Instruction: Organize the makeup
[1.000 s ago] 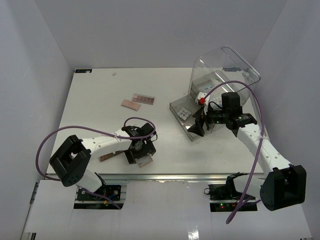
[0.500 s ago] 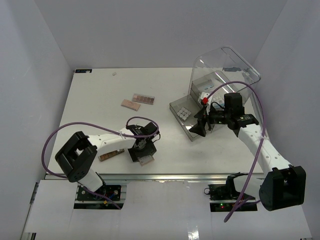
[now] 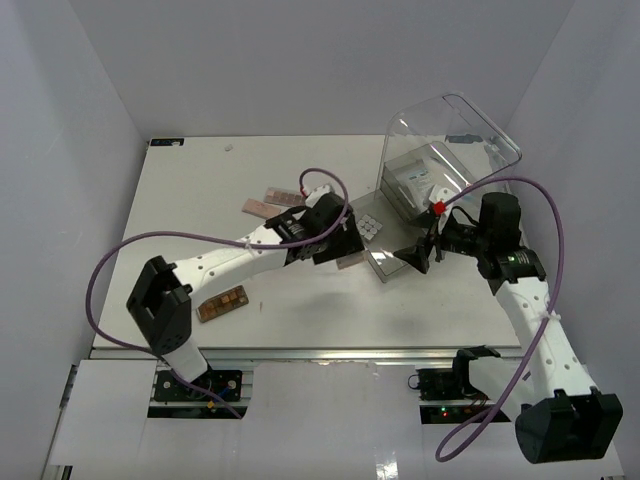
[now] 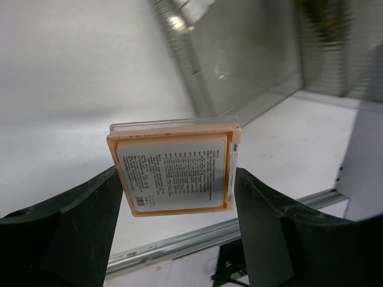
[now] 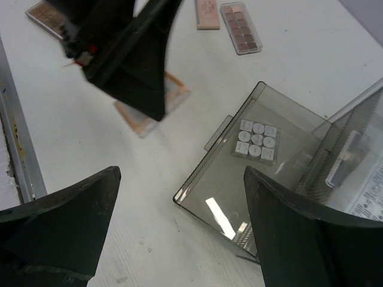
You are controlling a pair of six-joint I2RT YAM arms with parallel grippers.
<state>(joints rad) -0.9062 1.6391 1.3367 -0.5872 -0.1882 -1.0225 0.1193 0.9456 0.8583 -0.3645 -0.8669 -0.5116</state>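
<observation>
My left gripper (image 4: 178, 179) is shut on the pinkish square compact (image 4: 173, 170), gripping its two side edges and holding it off the table with its printed label facing the camera. From above, the compact (image 3: 348, 262) hangs just left of the smoky tray (image 3: 385, 268). A silvery grid palette (image 3: 370, 225) lies in that tray. My right gripper (image 5: 179, 173) is open and empty above the tray's near corner (image 5: 197, 194). Two pink pan palettes (image 3: 286, 196) (image 3: 261, 208) lie at mid table. A brown palette (image 3: 222, 303) lies near the front edge.
The large clear domed-lid box (image 3: 470, 130) stands open at the back right, with a white-blue packet (image 3: 420, 180) inside. The metal rail (image 3: 300, 352) runs along the table's front edge. White walls close off the left and right sides.
My left gripper closed on the compact near the front edge, lifted it and carried it back and right to the tray. My right gripper drew back a little to the right.
</observation>
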